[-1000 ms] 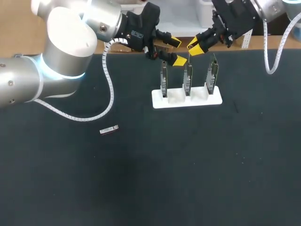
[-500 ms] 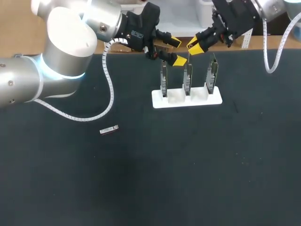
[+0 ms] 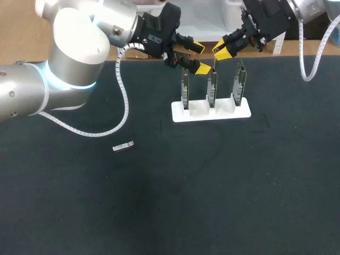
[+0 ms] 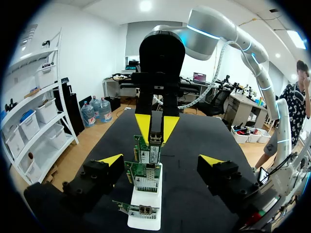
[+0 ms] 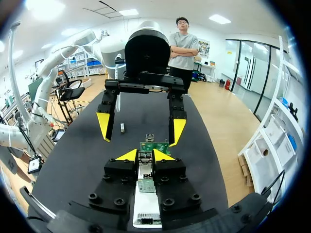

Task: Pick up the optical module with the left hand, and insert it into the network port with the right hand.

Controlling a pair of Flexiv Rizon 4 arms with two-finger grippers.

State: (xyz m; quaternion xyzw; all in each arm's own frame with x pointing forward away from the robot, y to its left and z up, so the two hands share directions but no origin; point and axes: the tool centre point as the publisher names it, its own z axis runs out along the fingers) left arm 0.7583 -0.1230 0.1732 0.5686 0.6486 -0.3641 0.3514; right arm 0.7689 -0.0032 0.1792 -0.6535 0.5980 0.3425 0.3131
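Observation:
A white holder [image 3: 211, 111] near the table's far edge carries three upright green network cards [image 3: 212, 85]. My right gripper [image 3: 223, 51] hangs just above and behind the middle card, shut on a small grey optical module [image 4: 155, 139] that shows between its yellow tips [image 5: 145, 156]. My left gripper [image 3: 195, 57] stands wide open beside the left card, nothing between its fingers [image 4: 160, 162]. The row of cards [image 4: 145, 174] lies ahead of it, between the open tips. A second optical module [image 3: 123, 146] lies flat on the black table, left of the middle, also seen past the holder [image 5: 122, 128].
The black table top [image 3: 223, 186] stretches wide in front of the holder. The left arm's white cable [image 3: 119, 106] loops down over the table behind the loose module. The table's far edge [image 3: 297, 55] runs just behind both grippers.
My right gripper has stayed in place by the middle card, still shut on the module. The left arm and the loose module have not moved.

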